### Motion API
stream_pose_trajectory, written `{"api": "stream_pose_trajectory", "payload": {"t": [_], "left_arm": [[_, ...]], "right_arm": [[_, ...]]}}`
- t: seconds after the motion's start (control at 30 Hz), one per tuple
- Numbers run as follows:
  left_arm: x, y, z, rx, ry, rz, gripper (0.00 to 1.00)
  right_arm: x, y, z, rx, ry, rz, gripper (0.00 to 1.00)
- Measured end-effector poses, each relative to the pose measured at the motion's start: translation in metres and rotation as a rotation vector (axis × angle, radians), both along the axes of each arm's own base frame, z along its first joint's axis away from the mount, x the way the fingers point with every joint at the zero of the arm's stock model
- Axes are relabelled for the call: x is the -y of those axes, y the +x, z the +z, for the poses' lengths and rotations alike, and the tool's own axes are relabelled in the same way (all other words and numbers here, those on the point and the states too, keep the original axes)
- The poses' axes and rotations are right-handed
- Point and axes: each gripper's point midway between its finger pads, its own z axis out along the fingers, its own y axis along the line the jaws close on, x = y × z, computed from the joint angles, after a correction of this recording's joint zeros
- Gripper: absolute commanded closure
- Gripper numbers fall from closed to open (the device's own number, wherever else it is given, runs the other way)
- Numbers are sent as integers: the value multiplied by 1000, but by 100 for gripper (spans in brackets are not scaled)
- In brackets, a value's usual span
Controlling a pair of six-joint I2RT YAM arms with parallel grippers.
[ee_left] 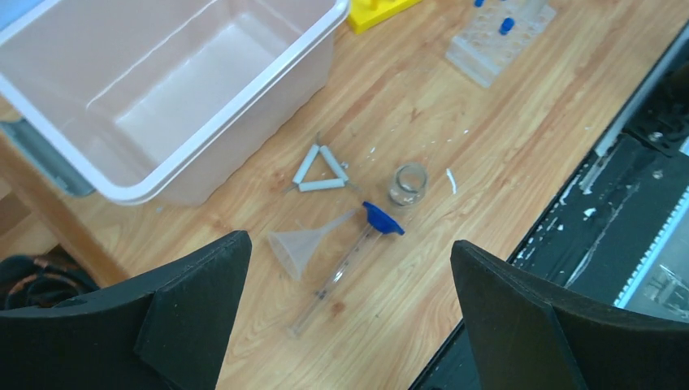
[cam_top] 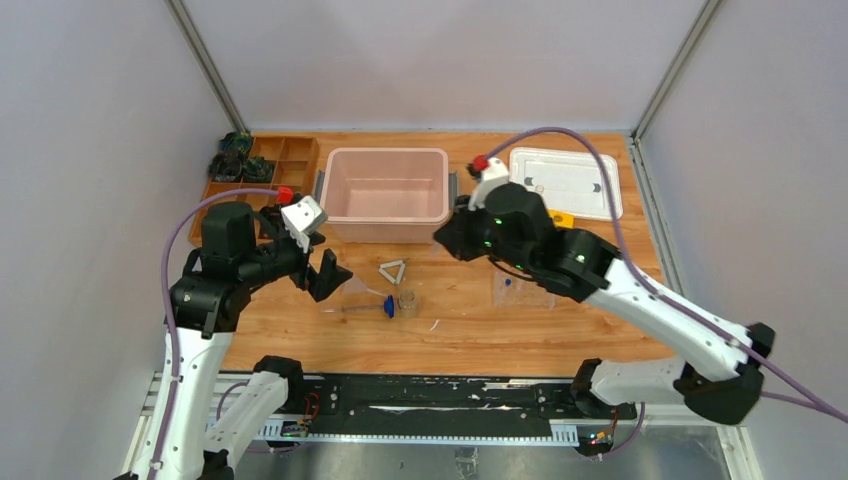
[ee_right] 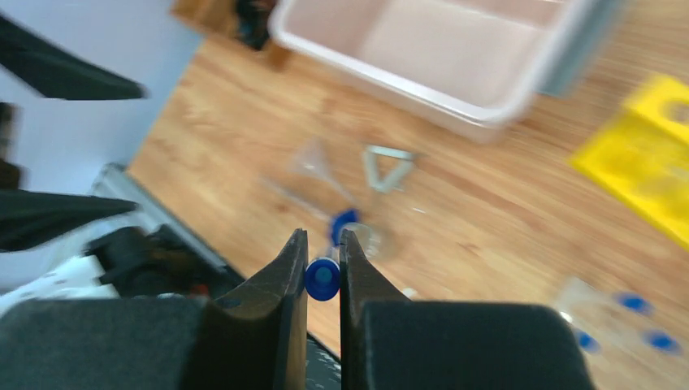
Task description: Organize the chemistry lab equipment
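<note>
At the far left the brown wooden tray [cam_top: 270, 165] of dark parts had no part in the job. The left gripper [cam_top: 325, 275] hung with its jaws spread wide and nothing between them, above the clear funnel [ee_left: 296, 248] and the clear glass tube [ee_left: 337, 276], which lay touching on the table. Just beyond them were the pale triangle [ee_left: 318, 171] and, to its right, the tiny beaker [ee_left: 408, 183] standing upright. Behind these sat the pink bin [cam_top: 385, 152], nothing showing inside it. The right gripper [ee_right: 322, 244] was raised near the bin's near right corner, its jaws almost together and pinching a small blue-capped vial [ee_right: 322, 278] just under the cap. The step in hand was probably to place this vial, most likely in the clear vial tray [cam_top: 520, 290] to the right, though the bin could not be ruled out. To do it well, the arm would need to keep its pinch firm and the vial's axis steady, stay clear of the bin wall, and centre over an unfilled well between the vials already standing there. It would then need to lower straight and part the jaws only once the vial was seated. Farther right lay the yellow holed rack [ee_right: 642, 154] and a flat white lid [cam_top: 565, 180]. No brand, label or writing could be read on anything, and the right wrist view was blurred.
</note>
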Motion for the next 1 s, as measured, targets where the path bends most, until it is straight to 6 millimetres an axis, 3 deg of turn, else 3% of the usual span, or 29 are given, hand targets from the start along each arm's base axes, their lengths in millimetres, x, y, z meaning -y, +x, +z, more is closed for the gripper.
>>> {"api": "stream_pose_trajectory", "payload": {"t": [0.13,0.2,0.37,0.47,0.7,1.0], "left_arm": [[-8,9,-6,-14,35,56,0],[-10,12,-8,-18,45,69,0],[-14,17,-13,-30,64,95,0],[-16,18,-13,-30,71,104,0],[-18,15,-15,-20,76,109,0],[-18,13,-13,-9,73,108,0]], "right_arm": [[88,3,-15,42,-87,-194,100],[118,0,-23,51,-118,-262,100],[195,-6,-78,2,-248,-458,100],[224,-9,-112,-45,-331,-546,100],[246,-5,-172,-139,-509,-627,100],[252,11,-205,-124,-520,-702,100]]}}
